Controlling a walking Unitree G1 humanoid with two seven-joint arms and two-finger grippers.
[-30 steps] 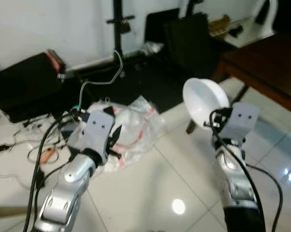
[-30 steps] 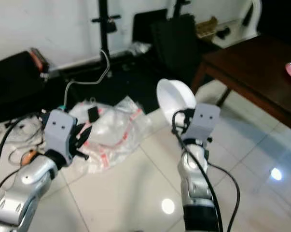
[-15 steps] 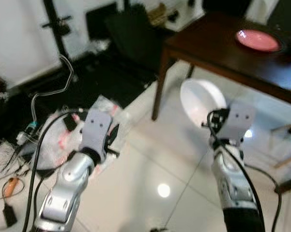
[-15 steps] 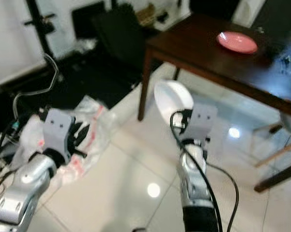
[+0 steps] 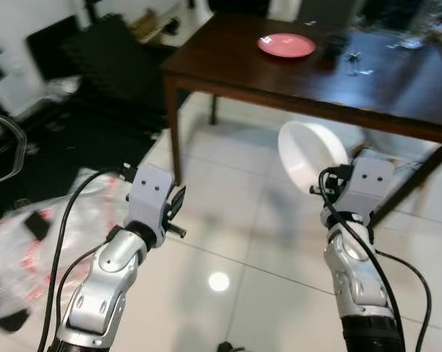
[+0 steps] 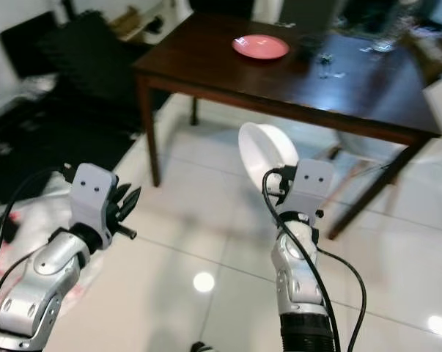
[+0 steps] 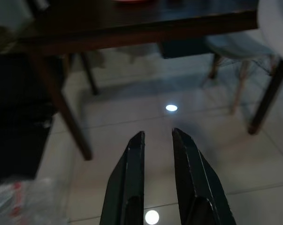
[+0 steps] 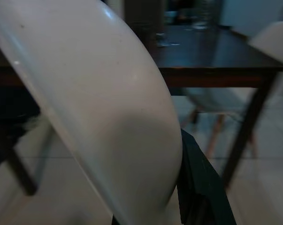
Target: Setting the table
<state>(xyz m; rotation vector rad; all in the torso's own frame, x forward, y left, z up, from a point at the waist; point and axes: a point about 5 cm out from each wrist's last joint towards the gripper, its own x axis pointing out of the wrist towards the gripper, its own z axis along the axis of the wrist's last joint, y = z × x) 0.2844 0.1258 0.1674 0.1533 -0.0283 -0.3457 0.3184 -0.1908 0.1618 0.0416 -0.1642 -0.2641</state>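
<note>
Right gripper (image 6: 279, 180) is clamping white bowl (image 6: 264, 155) by its rim, tilted upright; table (image 6: 206, 70) with pink plate (image 6: 260, 47) is lying ahead. Left gripper (image 7: 157, 140), fingers slightly apart, is carrying nothing.

A dark brown wooden table (image 5: 294, 73) stands ahead of both pairs of jaws, on a glossy white tiled floor (image 5: 235, 242). On its top lies a round pink plate (image 5: 286, 45), well beyond the jaws, and some small glassy things (image 5: 352, 62), too blurred to tell, just beside it. On the floor, beside the left jaws, lies a crumpled clear plastic bag (image 5: 30, 242) with red marks.
</note>
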